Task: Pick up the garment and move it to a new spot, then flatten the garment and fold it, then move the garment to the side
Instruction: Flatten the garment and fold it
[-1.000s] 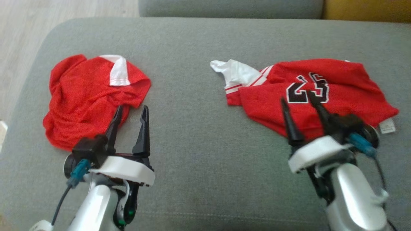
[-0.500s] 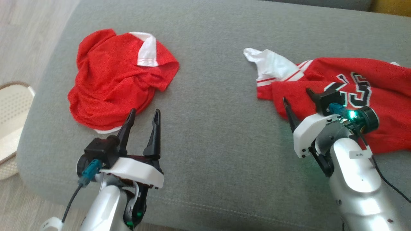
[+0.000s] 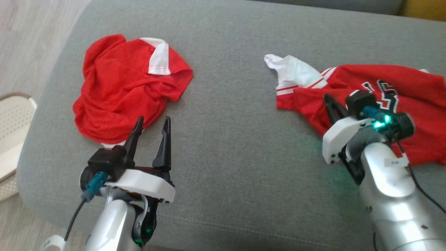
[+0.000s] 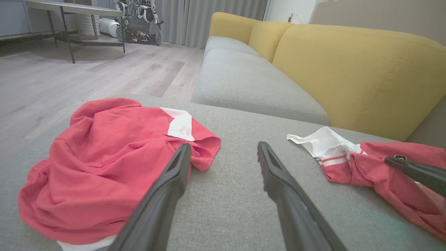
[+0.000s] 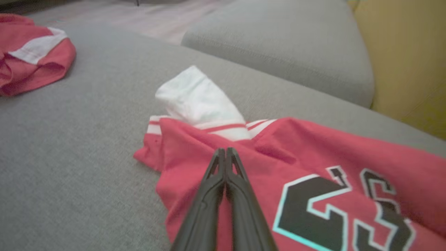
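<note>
Jersey (image 5: 313, 157) on the right of the grey cushion (image 3: 226, 146), my right gripper (image 5: 225, 150) shut at its near edge.
It looks like light, limp mesh, red with white striped trim and a black number. It should sag and bunch, so I judge a hem or shoulder the best hold. My fingers are pressed together on the cloth, but I cannot tell whether a fold is caught. My left gripper (image 4: 223, 146) stands wide open and empty beside a crumpled red shirt (image 3: 122, 90).
</note>
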{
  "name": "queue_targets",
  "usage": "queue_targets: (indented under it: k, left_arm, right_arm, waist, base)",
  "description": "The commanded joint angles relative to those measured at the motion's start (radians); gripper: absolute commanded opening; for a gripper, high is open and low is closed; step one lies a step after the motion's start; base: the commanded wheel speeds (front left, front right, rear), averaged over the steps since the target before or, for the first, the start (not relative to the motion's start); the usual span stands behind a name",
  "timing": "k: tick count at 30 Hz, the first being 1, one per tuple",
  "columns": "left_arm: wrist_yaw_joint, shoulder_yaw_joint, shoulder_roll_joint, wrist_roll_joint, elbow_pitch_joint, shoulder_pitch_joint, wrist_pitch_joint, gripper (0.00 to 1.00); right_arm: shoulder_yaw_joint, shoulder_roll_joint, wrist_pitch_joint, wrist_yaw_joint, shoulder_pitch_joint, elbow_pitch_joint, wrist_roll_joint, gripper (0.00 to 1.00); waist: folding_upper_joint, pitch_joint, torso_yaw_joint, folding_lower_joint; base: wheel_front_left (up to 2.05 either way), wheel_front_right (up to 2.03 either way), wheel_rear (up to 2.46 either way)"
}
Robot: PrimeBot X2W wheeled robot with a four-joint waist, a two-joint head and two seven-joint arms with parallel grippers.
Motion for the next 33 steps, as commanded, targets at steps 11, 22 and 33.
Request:
queue_targets:
  k: [11,22,33]
  left_arm:
    - [0.014,0.011,0.004,-0.024,-0.026,-0.011,-0.008,1.0]
    - [0.029,0.011,0.004,-0.052,-0.037,0.018,-0.008,1.0]
    - [0.037,0.01,0.004,-0.063,-0.045,0.034,-0.008,1.0]
  right_arm:
    - [-0.014,0.015,-0.115,-0.001,-0.144,-0.173,-0.011,0.0]
    - [0.056,-0.024,-0.149,-0.001,-0.306,-0.322,0.117,0.0]
    - [0.079,-0.049,-0.114,-0.001,-0.226,-0.342,0.152,0.0]
  waist:
    - [0.0,-0.094,-0.056,0.0]
    - [0.0,-0.134,-0.071,0.0]
    - [0.0,-0.148,-0.078,0.0]
  base:
    - [0.0,0.0,0.0]
    - [0.0,0.0,0.0]
    - [0.0,0.0,0.0]
